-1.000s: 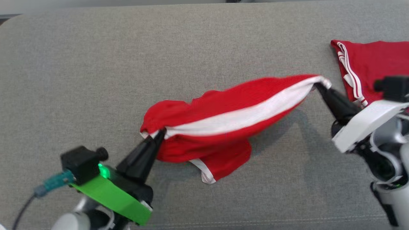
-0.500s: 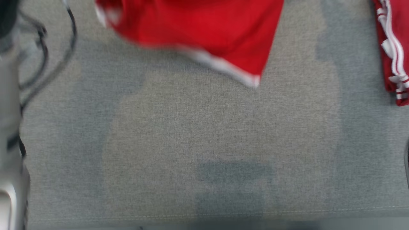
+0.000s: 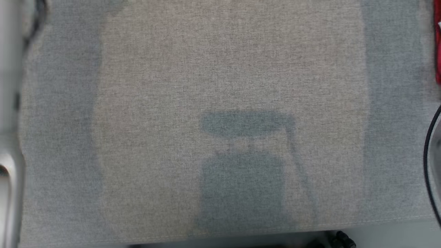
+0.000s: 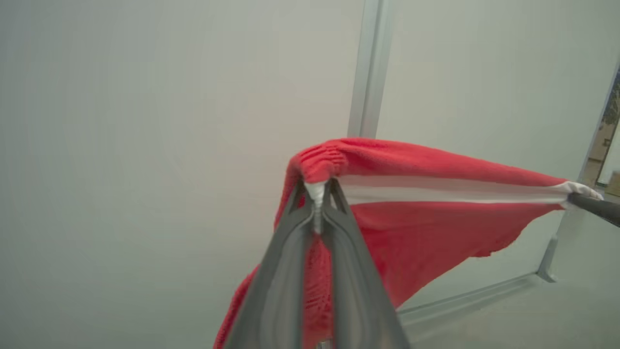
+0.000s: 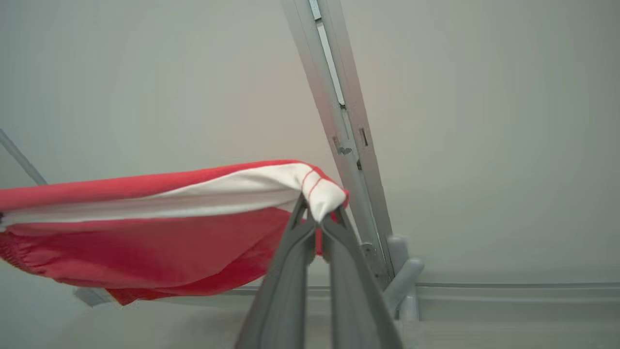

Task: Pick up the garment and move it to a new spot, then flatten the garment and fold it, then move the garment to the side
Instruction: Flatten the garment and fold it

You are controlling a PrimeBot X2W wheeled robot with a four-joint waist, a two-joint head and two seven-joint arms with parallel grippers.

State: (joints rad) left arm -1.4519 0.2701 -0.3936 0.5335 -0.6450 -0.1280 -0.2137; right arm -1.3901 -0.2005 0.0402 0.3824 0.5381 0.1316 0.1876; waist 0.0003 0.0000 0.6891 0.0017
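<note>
The garment [image 4: 426, 218] is red with a broad white stripe and hangs stretched in the air between both grippers. My left gripper [image 4: 317, 190] is shut on the garment's elastic end, with red cloth drooping below its fingers. My right gripper [image 5: 317, 215] is shut on the white-striped corner of the garment [image 5: 160, 228], which sags away to the left in the right wrist view. The right gripper's dark fingertip [image 4: 593, 207] shows at the far right in the left wrist view, pinching the stripe's end.
The grey fabric surface [image 3: 220, 69] spreads across the head view with shadows of my body on it. A second red garment [image 3: 437, 51] peeks in at the right edge. Pale walls with metal frame posts [image 5: 339, 135] stand behind the raised cloth.
Both grippers have lifted the garment off the grey surface and out of the head view. The head camera has tilted down toward the surface's near edge.
</note>
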